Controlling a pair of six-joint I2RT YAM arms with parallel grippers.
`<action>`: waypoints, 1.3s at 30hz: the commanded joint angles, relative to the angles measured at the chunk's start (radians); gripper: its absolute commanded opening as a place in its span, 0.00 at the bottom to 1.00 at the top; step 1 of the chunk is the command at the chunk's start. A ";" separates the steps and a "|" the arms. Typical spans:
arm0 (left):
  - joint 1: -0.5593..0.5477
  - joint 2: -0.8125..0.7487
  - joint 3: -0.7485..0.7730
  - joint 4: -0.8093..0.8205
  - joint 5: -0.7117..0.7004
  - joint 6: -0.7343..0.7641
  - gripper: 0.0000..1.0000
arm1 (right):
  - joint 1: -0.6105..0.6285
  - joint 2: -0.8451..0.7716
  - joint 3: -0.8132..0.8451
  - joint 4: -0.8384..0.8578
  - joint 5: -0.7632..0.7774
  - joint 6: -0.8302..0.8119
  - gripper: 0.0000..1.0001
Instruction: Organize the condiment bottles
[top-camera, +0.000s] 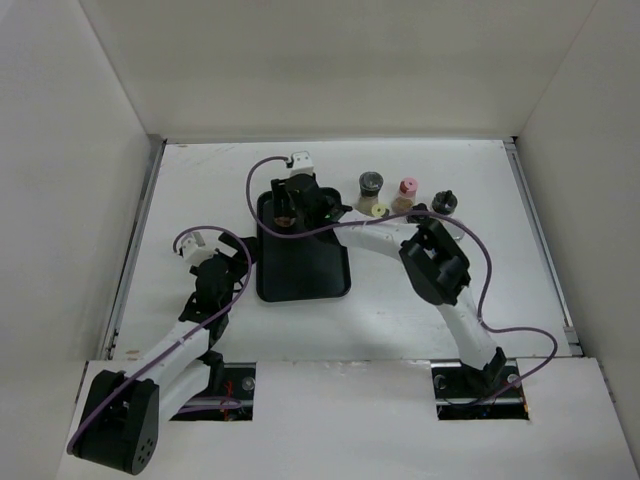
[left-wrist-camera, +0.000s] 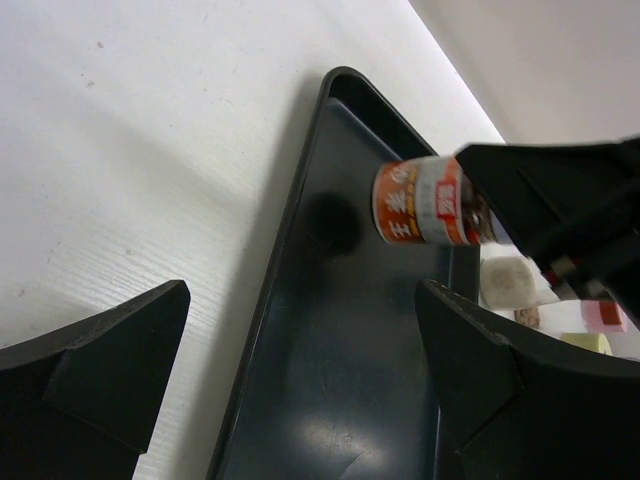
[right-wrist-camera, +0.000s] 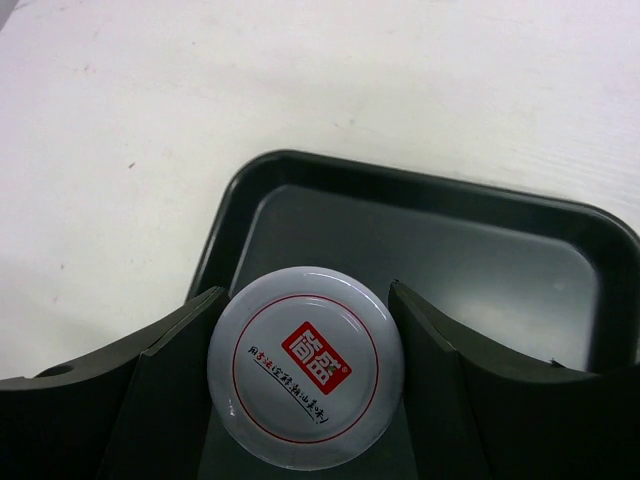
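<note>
My right gripper (right-wrist-camera: 307, 372) is shut on a jar with a white printed cap (right-wrist-camera: 307, 366); both fingers press on the cap's sides. The jar (left-wrist-camera: 425, 203), with an orange label, hangs upright over the far left corner of the black tray (top-camera: 305, 268), casting a shadow on the tray floor. In the top view, the right gripper (top-camera: 292, 200) covers most of it. My left gripper (left-wrist-camera: 300, 370) stands open over the tray's left rim (left-wrist-camera: 270, 300) with nothing between its fingers. Other condiment bottles stand right of the tray: grey cap (top-camera: 371, 182), yellow-green cap (top-camera: 380, 210), pink cap (top-camera: 406, 187), black cap (top-camera: 445, 200).
The tray floor (right-wrist-camera: 450, 250) holds nothing that I can see. White walls close in the table on the left, back and right. The right arm's purple cable (top-camera: 262, 165) loops over the table behind the tray.
</note>
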 joint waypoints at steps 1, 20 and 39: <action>0.003 0.006 -0.006 0.044 -0.012 -0.012 1.00 | 0.021 0.042 0.187 0.062 0.008 -0.018 0.42; -0.001 -0.006 -0.002 0.042 -0.001 -0.002 1.00 | 0.041 0.069 0.210 0.082 0.071 0.052 0.92; -0.015 0.005 0.007 0.041 0.002 0.003 1.00 | -0.214 -0.384 -0.216 -0.026 0.201 -0.118 0.89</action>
